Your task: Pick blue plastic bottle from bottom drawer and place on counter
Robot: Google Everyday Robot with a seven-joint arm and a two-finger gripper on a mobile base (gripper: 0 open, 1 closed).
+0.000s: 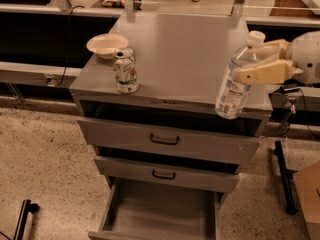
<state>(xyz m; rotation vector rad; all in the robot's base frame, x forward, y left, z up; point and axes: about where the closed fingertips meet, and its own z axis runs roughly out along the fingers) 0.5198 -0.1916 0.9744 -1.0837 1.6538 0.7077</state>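
A speckled beige stone floor (40, 154) lies under warm, dim light. A long dark bench (35, 39) runs behind. A thin black metal stand leg (282, 174) rests at right. The gripper (248, 63) hangs at right, clamped on the blue plastic bottle (231, 91).

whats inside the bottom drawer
The bottom drawer shows only bare grey floor; its back is hidden under the middle drawer. The gripper holds the blue plastic bottle by the counter.

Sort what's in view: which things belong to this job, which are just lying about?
Job: blue plastic bottle, held by the gripper at a front corner of the counter; bottom drawer, open.
Lying about: soda can and bowl, on the counter.
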